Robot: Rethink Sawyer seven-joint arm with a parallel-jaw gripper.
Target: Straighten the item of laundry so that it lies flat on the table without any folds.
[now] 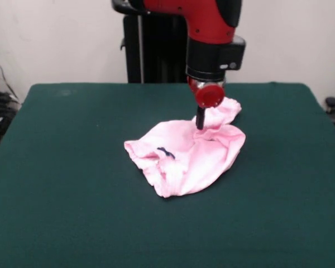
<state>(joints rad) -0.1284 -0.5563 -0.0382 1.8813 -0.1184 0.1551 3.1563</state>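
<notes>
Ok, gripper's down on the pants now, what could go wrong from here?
The gripper meets the pink pants at the bunched far part, so a pull may drag the whole heap across the table rather than spread it. The fold at the bow may stay tucked.

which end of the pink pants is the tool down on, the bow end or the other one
The end away from the bow: the tool comes down on the bunched far-right part of the pink pants, while the dark bow sits at the near-left waistband, clear of it.

Claw (200, 126) on crumpled pink pants (184, 153) — green table (56, 167).
</notes>
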